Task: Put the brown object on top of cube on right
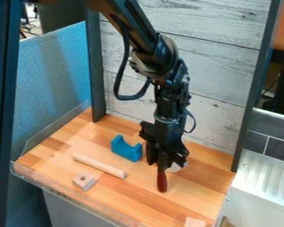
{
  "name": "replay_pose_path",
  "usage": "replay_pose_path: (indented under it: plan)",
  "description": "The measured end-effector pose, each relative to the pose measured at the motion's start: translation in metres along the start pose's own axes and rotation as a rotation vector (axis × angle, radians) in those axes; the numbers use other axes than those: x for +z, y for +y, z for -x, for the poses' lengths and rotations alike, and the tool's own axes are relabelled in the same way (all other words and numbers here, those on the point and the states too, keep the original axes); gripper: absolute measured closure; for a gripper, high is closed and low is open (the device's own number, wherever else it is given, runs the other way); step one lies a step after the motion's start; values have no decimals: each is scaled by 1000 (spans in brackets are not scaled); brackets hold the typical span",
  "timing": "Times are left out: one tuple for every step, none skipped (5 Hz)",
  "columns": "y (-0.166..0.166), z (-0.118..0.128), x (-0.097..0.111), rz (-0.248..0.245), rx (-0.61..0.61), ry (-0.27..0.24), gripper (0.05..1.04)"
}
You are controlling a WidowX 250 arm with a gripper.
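Nearest the camera, a pale wooden block (195,222) sits partly cut off at the view's bottom edge, on the wooden desk (129,205). Behind it, the brown object (162,181) extends toward the camera from beneath the end effector (167,162); whether that is grasping it or released, one cannot tell. A pale rounded thing (175,167), mostly hidden, lies beside them. Toward the view's left are a holed wooden block (84,181), a wooden rod (99,166) and a blue arch (126,149).
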State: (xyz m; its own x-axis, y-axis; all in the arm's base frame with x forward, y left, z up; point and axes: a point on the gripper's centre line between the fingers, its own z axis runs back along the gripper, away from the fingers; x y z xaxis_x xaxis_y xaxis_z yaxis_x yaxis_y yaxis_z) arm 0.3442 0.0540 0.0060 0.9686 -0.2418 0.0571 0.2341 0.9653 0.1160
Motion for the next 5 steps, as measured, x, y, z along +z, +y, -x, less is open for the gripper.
replay_pose_path:
  plan:
    - [-4, 4, 0, 29, 0, 11, 789]
    - [-10, 13, 16, 59, -16, -2, 789]
    - [-18, 24, 36, 58, -52, -48, 789]
    - [-31, 33, 48, 67, -108, -74, 789]
    - [-44, 41, 57, 65, -156, -99, 789]
